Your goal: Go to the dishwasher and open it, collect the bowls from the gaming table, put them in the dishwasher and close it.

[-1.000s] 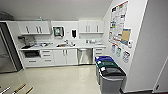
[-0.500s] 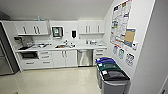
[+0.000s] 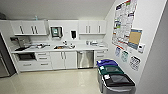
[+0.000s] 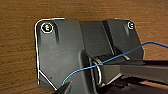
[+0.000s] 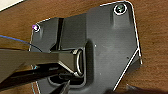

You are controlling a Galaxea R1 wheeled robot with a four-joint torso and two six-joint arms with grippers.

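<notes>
While the wrist views offered no clear sight of fingers, it could not be told whether either claw stood wide or narrow; each showed the robot's own dark plate over a brown wood-grain surface.

Further out, in the head view, a kitchenette ran across the middle of the frame. The dishwasher [image 3: 85, 59], steel-fronted with a bar handle near its top, sat just right of centre under the counter [image 3: 75, 48], between white cabinet doors [image 3: 63, 60] on its left and a narrow stack of drawers [image 3: 100, 55] on its right. Its door was shut. A sink [image 3: 60, 46] lay in the counter to its upper left. Three lidded bins [image 3: 113, 77] stood in the lower right against a wall hung with posters [image 3: 123, 21]. Bare pale floor [image 3: 55, 81] lay between the robot and the dishwasher.

Judged from this, the task had barely begun: the robot was not yet at the dishwasher, and opening it, collecting the bowls, loading and closing all remained.
</notes>
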